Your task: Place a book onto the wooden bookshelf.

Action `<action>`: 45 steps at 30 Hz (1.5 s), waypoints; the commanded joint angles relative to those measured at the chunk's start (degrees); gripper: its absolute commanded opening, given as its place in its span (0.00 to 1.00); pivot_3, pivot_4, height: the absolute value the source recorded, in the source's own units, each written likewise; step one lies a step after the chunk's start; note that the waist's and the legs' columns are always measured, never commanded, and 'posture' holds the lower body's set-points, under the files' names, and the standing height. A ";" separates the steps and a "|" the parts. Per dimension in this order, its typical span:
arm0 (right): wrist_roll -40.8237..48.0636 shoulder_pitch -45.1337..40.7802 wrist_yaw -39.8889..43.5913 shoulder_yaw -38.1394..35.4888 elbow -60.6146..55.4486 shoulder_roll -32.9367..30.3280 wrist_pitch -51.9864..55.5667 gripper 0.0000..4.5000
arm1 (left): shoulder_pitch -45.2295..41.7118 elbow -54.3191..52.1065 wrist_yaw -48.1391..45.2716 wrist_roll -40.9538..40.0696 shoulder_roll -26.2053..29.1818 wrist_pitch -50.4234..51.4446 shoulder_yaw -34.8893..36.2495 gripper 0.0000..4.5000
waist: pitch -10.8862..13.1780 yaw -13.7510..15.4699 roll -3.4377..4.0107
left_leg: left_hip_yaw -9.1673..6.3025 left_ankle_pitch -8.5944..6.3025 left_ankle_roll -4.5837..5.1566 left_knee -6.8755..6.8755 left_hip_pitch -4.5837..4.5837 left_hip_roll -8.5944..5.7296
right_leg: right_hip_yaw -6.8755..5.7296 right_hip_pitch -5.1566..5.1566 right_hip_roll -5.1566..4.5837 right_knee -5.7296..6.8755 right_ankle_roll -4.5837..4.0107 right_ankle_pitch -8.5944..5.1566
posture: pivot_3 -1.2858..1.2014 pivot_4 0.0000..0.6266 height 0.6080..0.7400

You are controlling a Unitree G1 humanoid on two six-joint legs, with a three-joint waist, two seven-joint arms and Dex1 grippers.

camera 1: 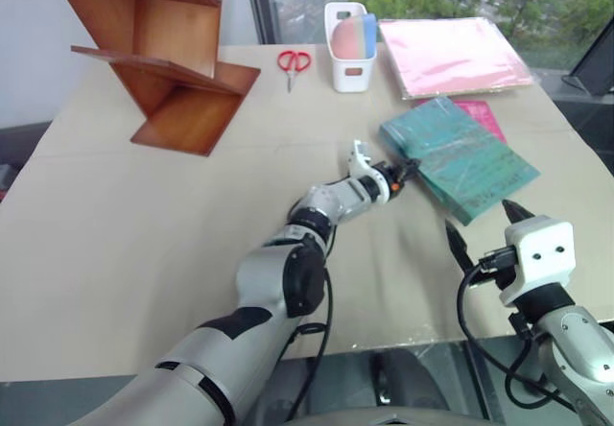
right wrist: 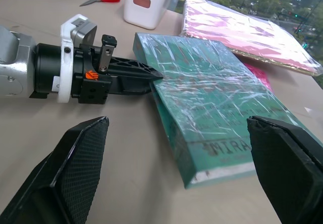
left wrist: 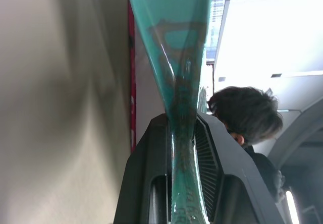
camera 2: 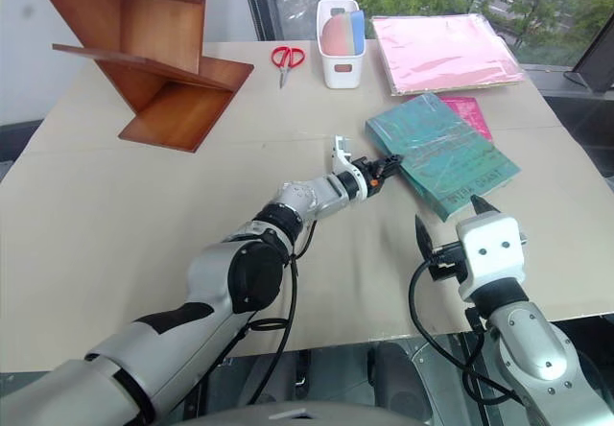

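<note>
On the tan tabletop (camera 1: 144,253) we see the teal-green book (camera 1: 460,157) lying flat toward the far right, its glossy patterned cover facing up and its pale page edges showing along the near end. It rests partly on top of a thinner magenta-pink book (camera 1: 483,114), whose corner pokes out at its far side. Our left gripper (camera 1: 407,170) reaches level across the table to the book's near left edge, and its two black fingers (left wrist: 151,173) are clamped on that edge: the left wrist view shows the teal cover pinched between them, and the right wrist view shows the upper finger lying over the cover. The book still lies on the table. Our right gripper (camera 1: 484,227) hangs above the table nearer to us, just short of the book's near end, with its fingers (right wrist: 75,168) spread wide apart and nothing between them. The wooden bookshelf (camera 1: 163,52) stands at the far left, well apart from the book, its reddish-brown boards slanting in a zigzag. Between shelf and book, at the far edge, lie red-handled scissors (camera 1: 294,62) and beside them a white bin (camera 1: 349,59). A large pale pink folder (camera 1: 451,54) lies just beyond the books. A person's dark hair (left wrist: 247,113) shows in the left wrist view.
</note>
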 commanded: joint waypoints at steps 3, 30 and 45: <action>-0.36 -1.92 0.93 -0.19 -2.20 0.04 0.93 1.00 | -1.26 -6.28 -5.38 -0.74 2.38 9.56 -0.89 0.15 | 0.01 -0.07 0.00 | 0.00 0.00 0.00 0.00 -0.02 0.00 | 0.00 -0.01 0.00 -0.01 -0.01 0.00 | 0.52 0.24 1.00; 2.77 -16.21 19.07 -8.12 12.10 0.11 -0.96 1.00 | 11.63 -60.18 -20.63 3.23 28.39 11.83 -17.73 0.15 | 0.05 -0.13 -0.03 | 0.08 0.02 -0.04 -0.07 -0.02 0.02 | 0.07 -0.07 -0.01 0.03 -0.04 0.03 | 0.52 0.24 1.00; 2.86 -29.84 29.73 -5.76 29.20 0.41 -9.01 1.00 | 7.96 -59.57 -32.15 35.93 53.70 -55.47 -28.25 0.15 | 0.15 0.24 -0.06 | 0.23 0.00 0.00 -0.06 -0.05 0.06 | 0.12 -0.13 0.00 0.00 -0.06 0.03 | 0.52 0.24 1.00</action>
